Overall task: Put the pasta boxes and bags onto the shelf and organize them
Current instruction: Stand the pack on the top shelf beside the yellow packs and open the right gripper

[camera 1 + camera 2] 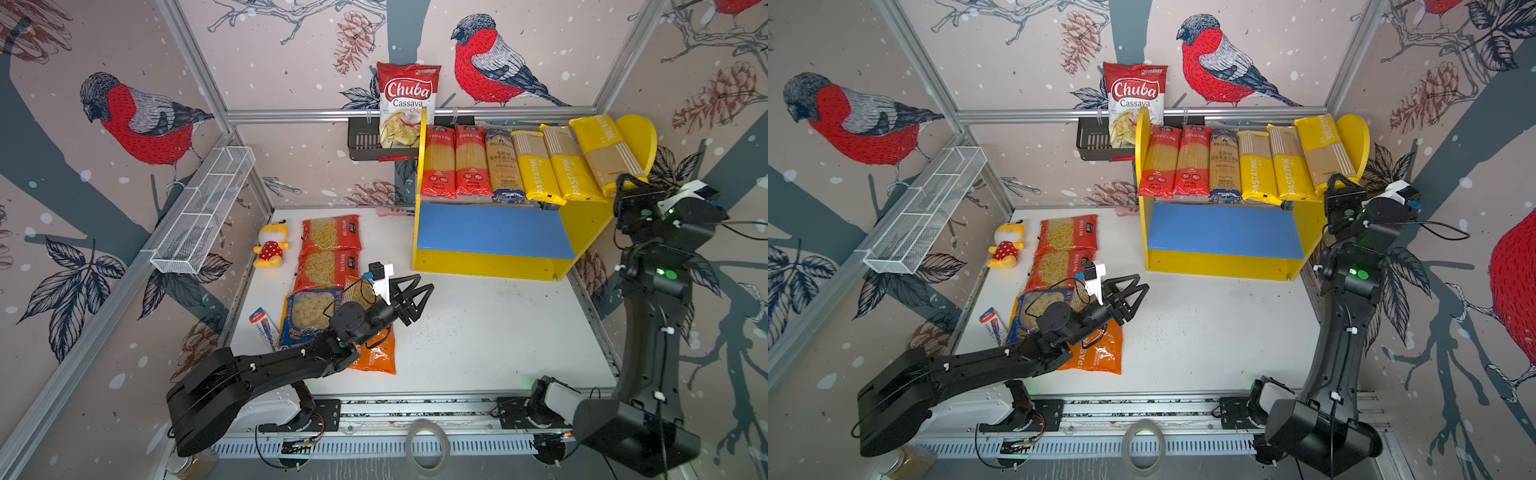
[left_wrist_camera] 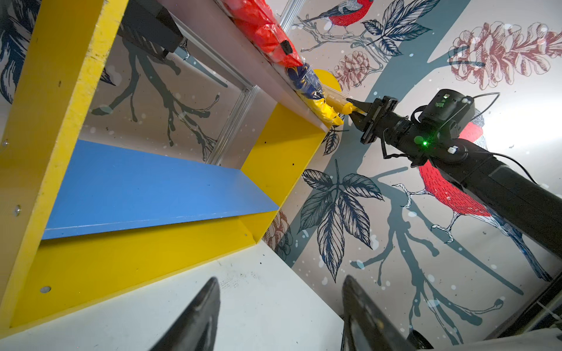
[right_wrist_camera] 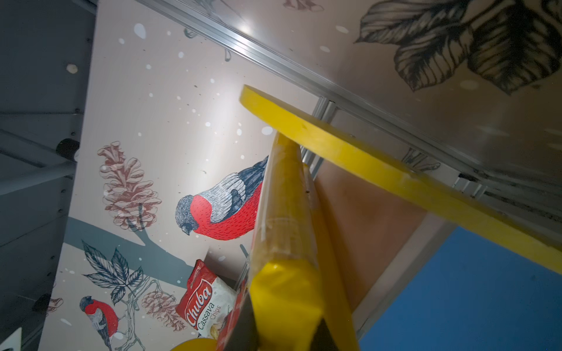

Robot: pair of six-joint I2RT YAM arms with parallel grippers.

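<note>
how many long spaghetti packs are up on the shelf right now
6, in a row on top of the shelf: two red packs, a beige-and-blue pack, two yellow packs, and a tilted yellow pack pinched by the right gripper. None looks hidden.

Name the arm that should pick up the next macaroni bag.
Left. The left gripper hovers open beside the macaroni bags on the table; the right gripper is shut on a yellow pack on the shelf.

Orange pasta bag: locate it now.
In both top views the orange bag lies left on the table, beside the blue-yellow bag, partly under the left arm.
</note>
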